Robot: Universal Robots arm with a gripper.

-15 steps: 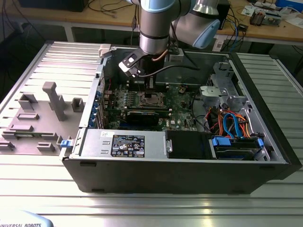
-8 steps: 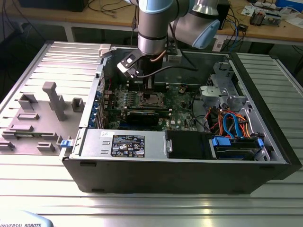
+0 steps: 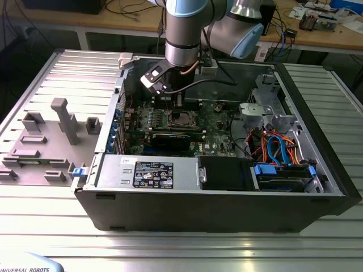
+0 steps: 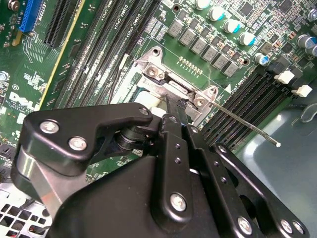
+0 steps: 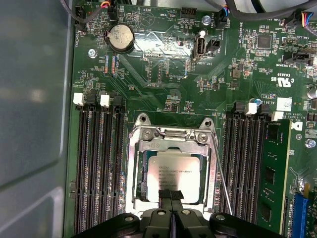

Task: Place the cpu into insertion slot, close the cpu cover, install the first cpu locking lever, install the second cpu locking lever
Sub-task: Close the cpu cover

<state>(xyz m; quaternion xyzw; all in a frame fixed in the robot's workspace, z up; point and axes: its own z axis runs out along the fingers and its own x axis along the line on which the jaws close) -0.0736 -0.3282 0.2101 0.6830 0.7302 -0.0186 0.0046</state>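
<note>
In the exterior view, grey plastic fixtures [image 3: 62, 122] sit on a ribbed metal table [image 3: 317, 232] at the left of the frame. To their right, an open black computer case [image 3: 210, 212] lies on its side across the middle of the frame. A silver and pale blue robot arm [image 3: 182, 34] hangs from the top centre into the case, above the green motherboard [image 3: 218, 122]. The insertion slot [image 3: 182, 119] is near the centre of the board, directly under the arm. Blue and orange cables [image 3: 278, 148] fill the right end of the case.

In the first wrist view, the cpu [image 5: 176, 168] lies flat in the slot. Its silver top shows through the window of the cpu cover [image 5: 171, 141], which lies down flat around it. The black gripper [image 5: 172, 196] is over one edge of the cpu; whether it touches the chip cannot be told. Its jaws are pressed together, with only a thin seam between them, and they hold nothing. A thin metal lever [image 5: 221, 173] runs along one side of the cover, between it and a bank of memory slots [image 5: 247, 163]. In the second wrist view the fingers [image 4: 171, 129] also meet, close above the cover.
</note>
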